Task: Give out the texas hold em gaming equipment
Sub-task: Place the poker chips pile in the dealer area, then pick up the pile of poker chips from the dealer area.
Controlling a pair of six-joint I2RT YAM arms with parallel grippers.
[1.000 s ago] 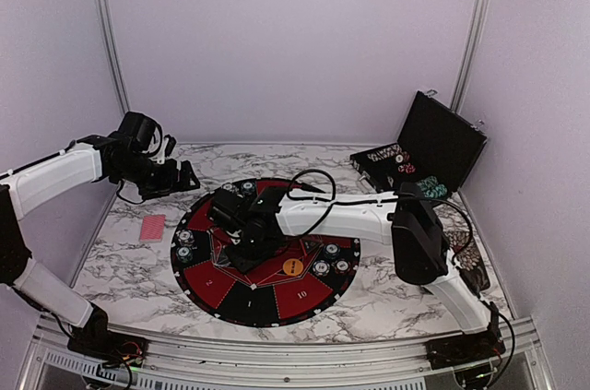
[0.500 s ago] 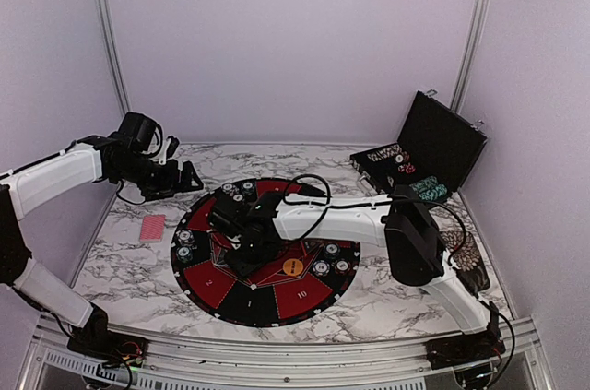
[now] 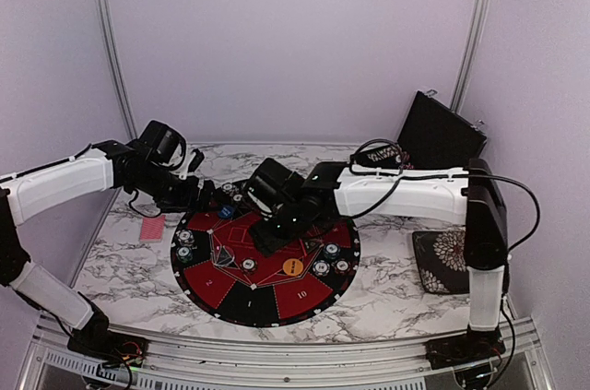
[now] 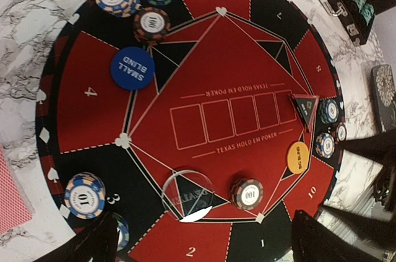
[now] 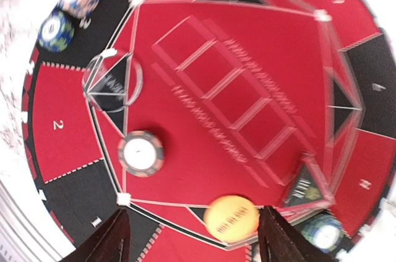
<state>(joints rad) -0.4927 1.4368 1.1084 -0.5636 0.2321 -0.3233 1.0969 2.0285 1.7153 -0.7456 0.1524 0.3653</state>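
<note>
The round red-and-black poker mat [image 3: 241,301] holds the equipment. A brown-rimmed chip stack [image 5: 141,152] [image 4: 247,194] stands on its near side, next to a clear disc [image 4: 187,194]. The orange disc [image 5: 231,217] lies to its right and the blue disc [image 4: 132,68] on the far-left side. More chip stacks [image 4: 85,195] ring the edge. Pink-backed cards [image 3: 152,227] lie on the table left of the mat. My right gripper [image 5: 195,240] hangs open above the mat's middle, with nothing between its fingers. My left gripper [image 4: 204,243] is wide open over the mat's far-left rim.
The black hinged case [image 3: 441,136] stands open at the back right with chips inside. A dark flower-patterned tray [image 3: 442,261] lies to the right of the mat, beside the right arm's upright link [image 3: 484,242]. The enclosure's walls close in on three sides.
My right gripper opened, left the brown-rimmed chip stack on the mat and rose back to the right, its elbow swinging right. My left arm moved right toward the mat.
</note>
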